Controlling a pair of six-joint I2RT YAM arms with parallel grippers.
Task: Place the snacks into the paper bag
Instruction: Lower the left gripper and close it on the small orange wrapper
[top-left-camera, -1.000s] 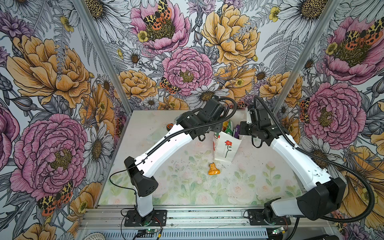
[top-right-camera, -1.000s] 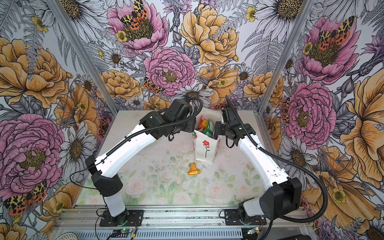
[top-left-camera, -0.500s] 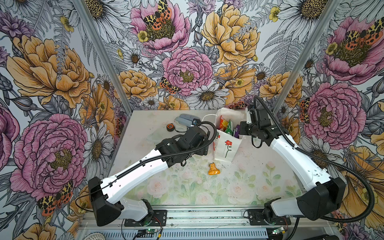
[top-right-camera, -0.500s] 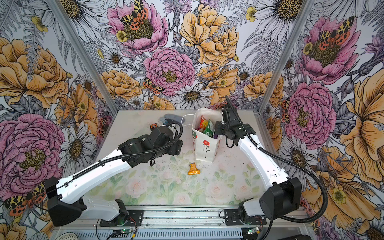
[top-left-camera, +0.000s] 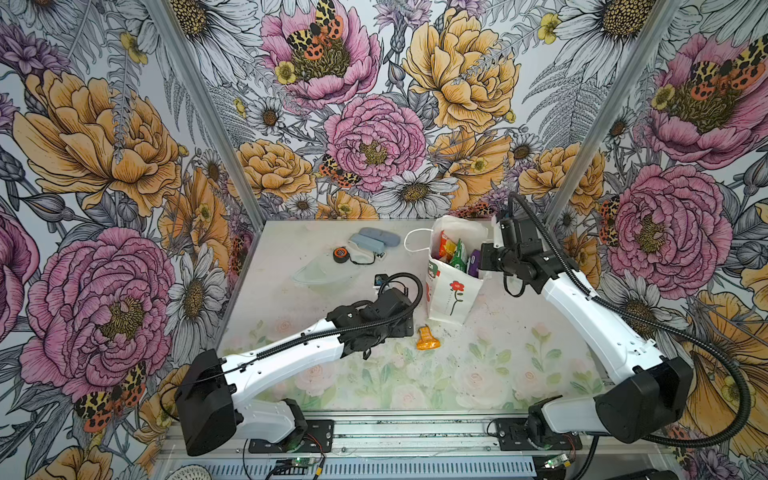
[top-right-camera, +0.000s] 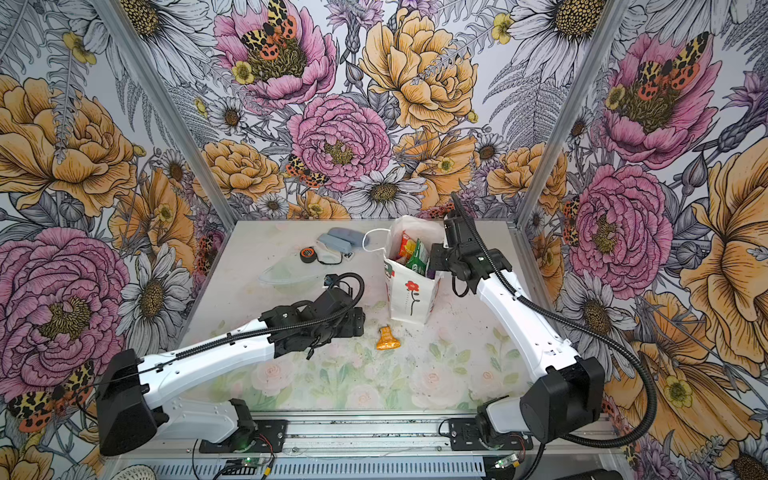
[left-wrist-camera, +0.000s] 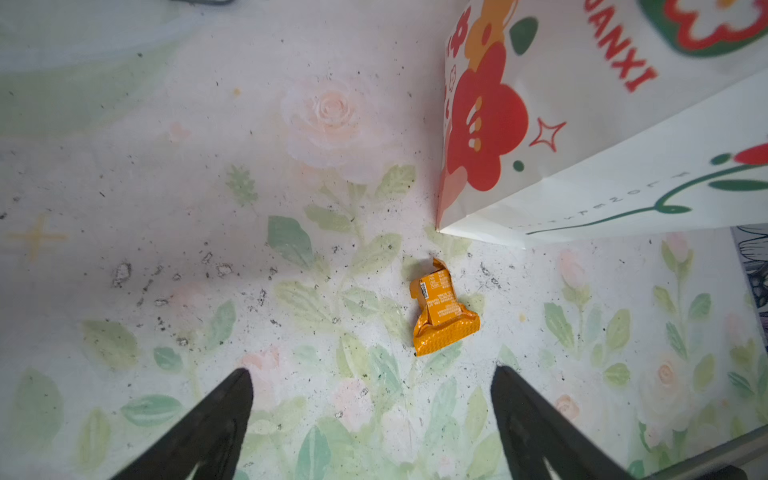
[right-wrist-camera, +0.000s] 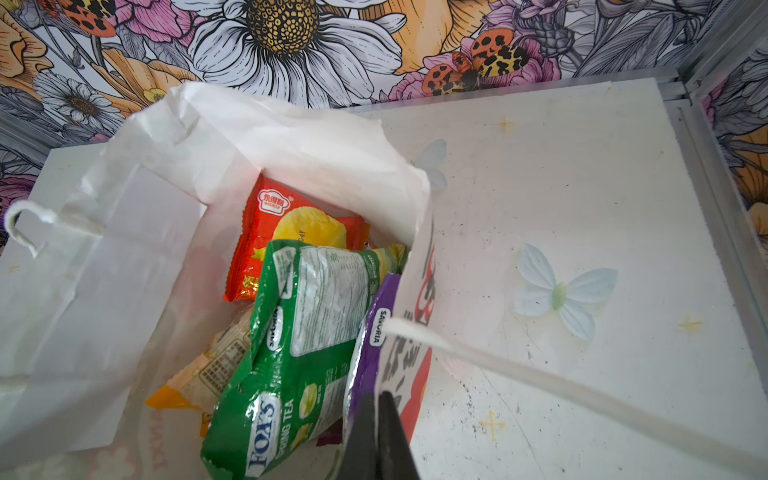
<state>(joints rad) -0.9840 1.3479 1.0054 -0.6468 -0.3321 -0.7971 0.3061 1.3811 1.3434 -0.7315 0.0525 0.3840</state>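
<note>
Near the paper bag (top-left-camera: 451, 301) lies an orange packet (top-left-camera: 427, 339).

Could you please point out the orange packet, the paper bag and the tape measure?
orange packet (left-wrist-camera: 442, 316): left wrist view, middle of its crinkled wrapper.
paper bag (top-left-camera: 441, 306): a top view, white front panel beside the flower stem.
tape measure (top-left-camera: 340, 254): a top view, its round face.

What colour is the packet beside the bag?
Orange; the packet shows best in the left wrist view.
</note>
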